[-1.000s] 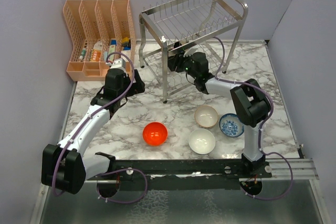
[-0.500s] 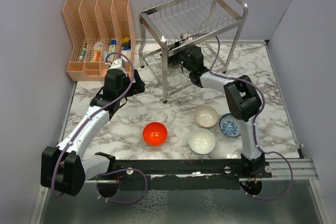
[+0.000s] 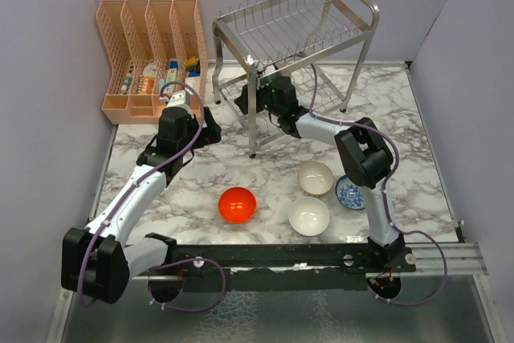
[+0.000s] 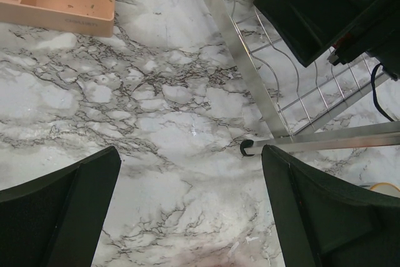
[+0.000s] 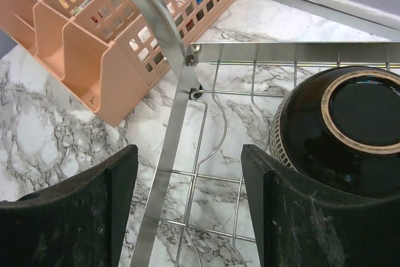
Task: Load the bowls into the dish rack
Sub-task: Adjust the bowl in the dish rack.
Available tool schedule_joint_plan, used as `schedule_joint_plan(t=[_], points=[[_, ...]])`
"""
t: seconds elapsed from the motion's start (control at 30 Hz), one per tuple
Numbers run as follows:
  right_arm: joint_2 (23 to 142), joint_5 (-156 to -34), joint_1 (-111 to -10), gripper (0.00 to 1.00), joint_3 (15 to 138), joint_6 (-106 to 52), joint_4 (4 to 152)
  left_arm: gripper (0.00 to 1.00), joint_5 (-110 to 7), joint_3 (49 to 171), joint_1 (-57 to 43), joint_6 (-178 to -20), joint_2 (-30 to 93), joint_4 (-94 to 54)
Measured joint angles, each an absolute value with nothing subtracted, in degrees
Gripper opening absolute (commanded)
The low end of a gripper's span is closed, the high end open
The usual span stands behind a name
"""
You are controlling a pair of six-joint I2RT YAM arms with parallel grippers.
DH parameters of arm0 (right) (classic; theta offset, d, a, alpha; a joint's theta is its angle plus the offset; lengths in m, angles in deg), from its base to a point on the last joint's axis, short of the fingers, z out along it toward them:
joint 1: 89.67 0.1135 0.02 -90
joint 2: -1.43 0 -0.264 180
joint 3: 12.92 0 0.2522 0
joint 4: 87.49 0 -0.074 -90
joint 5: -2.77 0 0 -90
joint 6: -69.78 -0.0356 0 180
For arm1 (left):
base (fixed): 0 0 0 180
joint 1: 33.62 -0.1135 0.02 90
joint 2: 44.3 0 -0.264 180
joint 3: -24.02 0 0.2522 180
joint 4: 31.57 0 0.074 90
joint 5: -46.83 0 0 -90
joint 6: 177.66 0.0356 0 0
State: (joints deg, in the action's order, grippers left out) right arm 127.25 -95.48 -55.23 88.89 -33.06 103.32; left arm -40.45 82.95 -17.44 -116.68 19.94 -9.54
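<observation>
Reaching into the shiny steel wire dish rack (image 3: 252, 122) at upper centre, our right gripper (image 5: 187, 161) spreads its fingers beside the upturned dark brown bowl (image 5: 350, 129) on the lower tier. Our left gripper (image 4: 189, 154) gapes wide over the marble table (image 3: 185, 190). Red-orange bowl (image 3: 237, 204), plain white bowl (image 3: 309, 216), beige-pink bowl (image 3: 316, 177) and blue-patterned bowl (image 3: 351, 192) sit lower centre.

1. The worktop (image 3: 201, 182) was white marble with grey veining.
2. A peach slotted organiser (image 3: 152, 46) stood at its far left corner.
3. Small bottles and packets (image 3: 148, 82) sat in the organiser's lower compartments.
4. Lavender walls (image 3: 48, 78) enclosed three sides.
</observation>
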Motion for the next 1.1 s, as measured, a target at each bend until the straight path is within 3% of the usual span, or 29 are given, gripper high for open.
schedule_joint_plan(t=[0.4,1.1], points=[[132.0,-97.2,-55.3,0.67,96.0,-31.9,97.3,0.99,-40.5,82.8,-17.4,-116.7,19.5,-9.7],[132.6,-96.8,-55.3,0.68,97.0,-31.6,92.2,0.99,-40.5,82.0,-17.4,-117.0,19.5,-10.7]])
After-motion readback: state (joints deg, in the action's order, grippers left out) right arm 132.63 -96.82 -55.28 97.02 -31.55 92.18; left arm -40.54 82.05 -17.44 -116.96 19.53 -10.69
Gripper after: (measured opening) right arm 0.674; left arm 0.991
